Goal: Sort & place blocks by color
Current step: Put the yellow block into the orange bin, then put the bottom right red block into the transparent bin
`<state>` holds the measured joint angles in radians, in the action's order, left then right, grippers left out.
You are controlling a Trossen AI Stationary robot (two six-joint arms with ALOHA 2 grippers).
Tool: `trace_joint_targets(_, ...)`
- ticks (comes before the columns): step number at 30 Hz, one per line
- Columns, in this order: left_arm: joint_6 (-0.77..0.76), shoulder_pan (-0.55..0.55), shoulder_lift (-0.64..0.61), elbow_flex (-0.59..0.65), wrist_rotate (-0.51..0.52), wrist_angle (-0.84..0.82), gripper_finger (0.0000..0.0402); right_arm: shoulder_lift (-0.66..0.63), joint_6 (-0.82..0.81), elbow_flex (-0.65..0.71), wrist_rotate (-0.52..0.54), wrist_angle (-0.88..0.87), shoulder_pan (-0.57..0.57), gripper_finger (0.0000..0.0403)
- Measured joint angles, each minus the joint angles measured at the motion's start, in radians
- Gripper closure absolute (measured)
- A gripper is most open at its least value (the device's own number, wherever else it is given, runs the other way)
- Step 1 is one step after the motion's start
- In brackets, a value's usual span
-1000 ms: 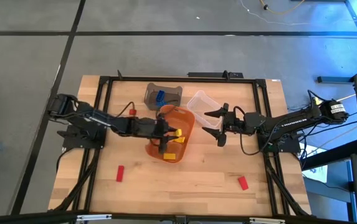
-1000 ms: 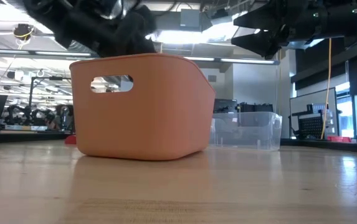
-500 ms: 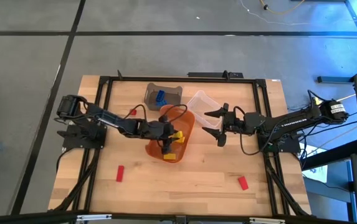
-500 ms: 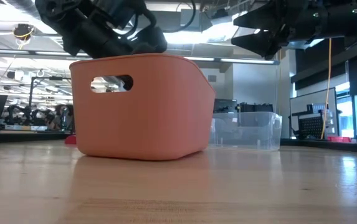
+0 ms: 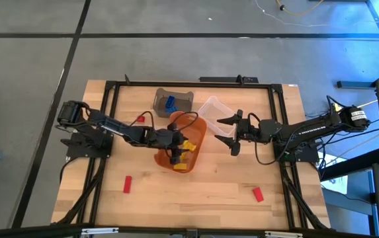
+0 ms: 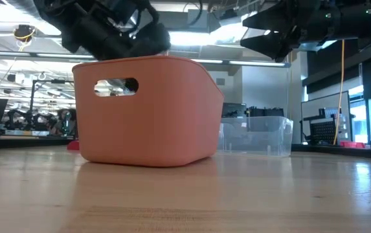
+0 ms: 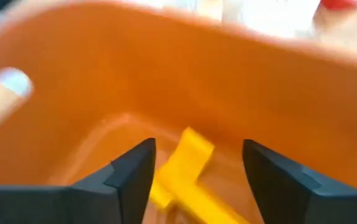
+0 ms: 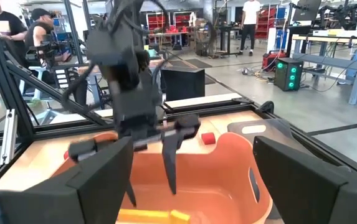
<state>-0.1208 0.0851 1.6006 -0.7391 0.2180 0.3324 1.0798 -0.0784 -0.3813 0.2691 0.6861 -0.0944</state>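
My left gripper (image 5: 176, 153) reaches down into the orange tub (image 5: 200, 129) and is open (image 7: 198, 144). Between and beyond its fingers, yellow blocks (image 7: 187, 169) lie on the tub's floor, and no finger touches them. Yellow blocks (image 5: 186, 145) also show in the high view. My right gripper (image 5: 231, 135) hangs open above the table to the tub's right, over the near edge of a clear container (image 5: 212, 109), with nothing in it. Red blocks lie on the table at the near left (image 5: 127, 184), at the near right (image 5: 258, 194) and left of the tub (image 5: 140, 119).
A grey bin (image 5: 179, 98) with a blue block (image 5: 170, 103) stands behind the tub. In the low view the tub (image 6: 146, 110) hides its contents and the clear container (image 6: 253, 134) stands to its right. A black frame (image 5: 196, 82) borders the table. People stand in the room beyond.
My left gripper has tipped further downward into the orange tub. My right arm has kept still.
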Motion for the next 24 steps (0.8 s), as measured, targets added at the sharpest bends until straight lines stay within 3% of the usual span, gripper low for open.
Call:
trace_joint_targets(4, -0.008, -0.002, -0.102, 0.0, 0.005, -0.071, 0.0151, 0.0, 0.0, 0.0, 0.0, -0.003, 0.0, 0.007)
trace_joint_targets(11, -0.001, 0.058, -0.32, 0.027, 0.037, -0.123, 0.0151, 0.0, 0.0, 0.0, 0.0, -0.011, 0.0, 0.007)
trace_joint_targets(17, 0.027, 0.135, -0.481, 0.188, 0.151, 0.04, 0.0151, 0.0, -0.006, 0.0, 0.0, -0.012, 0.0, 0.007)
trace_joint_targets(24, 0.03, 0.138, -0.702, 0.384, 0.137, 0.203, 0.0151, 0.0, -0.019, 0.0, 0.0, -0.011, 0.0, 0.007)
